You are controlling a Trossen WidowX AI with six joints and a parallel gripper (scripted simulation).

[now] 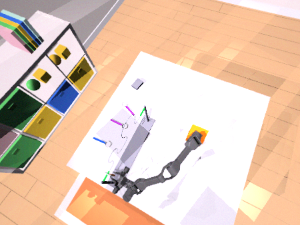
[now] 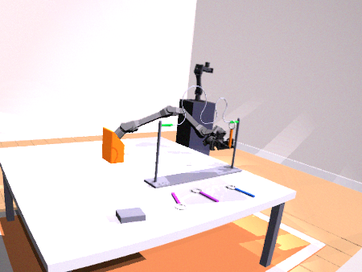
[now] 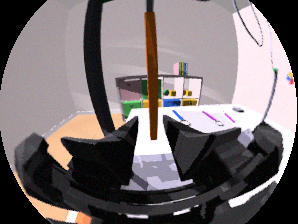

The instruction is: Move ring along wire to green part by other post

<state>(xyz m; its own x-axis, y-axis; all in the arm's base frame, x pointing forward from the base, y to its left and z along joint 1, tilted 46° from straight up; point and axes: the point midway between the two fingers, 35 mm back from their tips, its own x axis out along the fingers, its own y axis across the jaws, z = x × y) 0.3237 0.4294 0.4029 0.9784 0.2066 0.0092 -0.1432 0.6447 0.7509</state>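
Observation:
The orange handle [image 2: 231, 138] [image 3: 151, 60] hangs upright below its ring [image 2: 231, 125], which is on the green wire part [image 2: 235, 121] [image 1: 106, 176] beside one post [image 2: 236, 146] [image 3: 93, 60]. My gripper [image 3: 150, 117] is partly open, level with the lower handle. In the wrist view the handle's lower end shows between the fingertips, with a gap on both sides; its exact depth is hard to tell. The ring is above the wrist view's edge. The other green part [image 1: 143, 111] [image 2: 166, 125] is by the far post [image 1: 147, 114] [image 2: 158, 153].
The thin grey wire [image 2: 195, 86] curves up and down between the posts, above the grey base [image 2: 193, 177]. Two magenta-handled rings and a blue-handled ring [image 1: 100, 140] [image 2: 244, 192] lie on the table beside the base. A grey block [image 1: 137, 84] [image 2: 130, 215] lies farther off.

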